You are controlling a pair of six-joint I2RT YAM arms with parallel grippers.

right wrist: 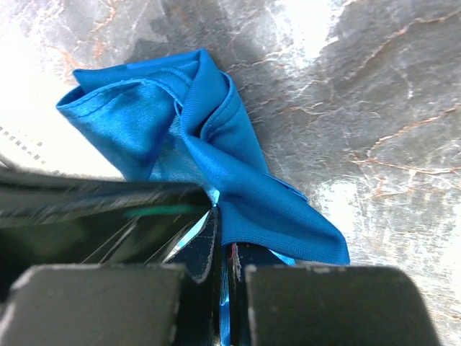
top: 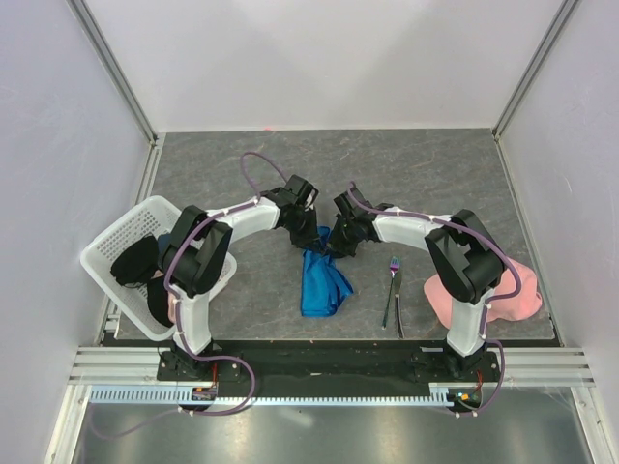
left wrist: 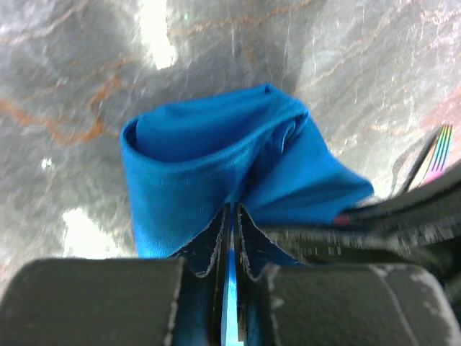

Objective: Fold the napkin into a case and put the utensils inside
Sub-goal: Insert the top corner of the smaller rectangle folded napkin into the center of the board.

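The bright blue napkin (top: 321, 280) lies bunched and crumpled at the table's middle, its top edge lifted between both grippers. My left gripper (top: 308, 238) is shut on that edge, with blue cloth pinched between its jaws (left wrist: 232, 216). My right gripper (top: 338, 244) sits close beside it, also shut on the napkin (right wrist: 216, 151), cloth squeezed between its fingers. The napkin's near part lies in loose folds on the table. The fork (top: 391, 285) and the knife (top: 397, 314) lie side by side to the right of the cloth; the fork's tines (left wrist: 439, 151) show in the left wrist view.
A white perforated basket (top: 121, 242) holding dark items stands at the left, beside the left arm's base. A pale pink cloth (top: 517, 295) lies crumpled at the right near the table's edge. Grey marbled table surface (top: 435, 174) stretches behind the arms.
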